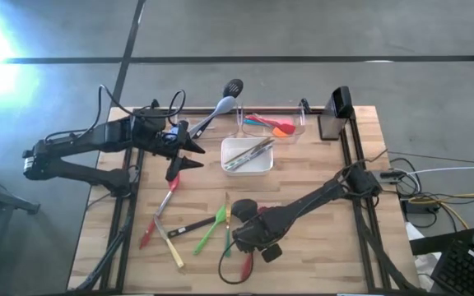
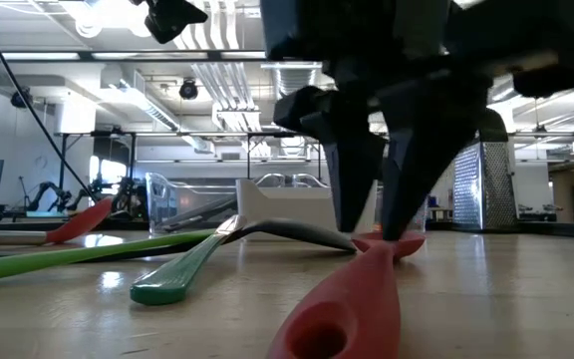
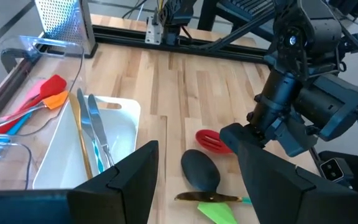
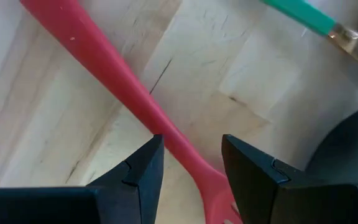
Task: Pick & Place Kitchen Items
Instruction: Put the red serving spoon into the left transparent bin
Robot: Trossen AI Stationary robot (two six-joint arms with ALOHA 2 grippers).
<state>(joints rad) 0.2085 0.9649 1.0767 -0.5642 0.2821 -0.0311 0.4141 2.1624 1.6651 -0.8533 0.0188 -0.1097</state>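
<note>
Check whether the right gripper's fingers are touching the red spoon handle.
Cannot tell. In the right wrist view the right gripper straddles the red spoon handle, with wood showing beside one finger, but the handle runs close against the other.

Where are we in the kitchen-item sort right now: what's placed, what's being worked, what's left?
Placed: a few utensils lie in the white dish and several in the clear bin. In hand: the right gripper, fingers apart, straddles the red utensil handle on the table, not lifted. The left gripper hovers open near the dish. Left: green utensils, red spatula and others on the table.
</note>
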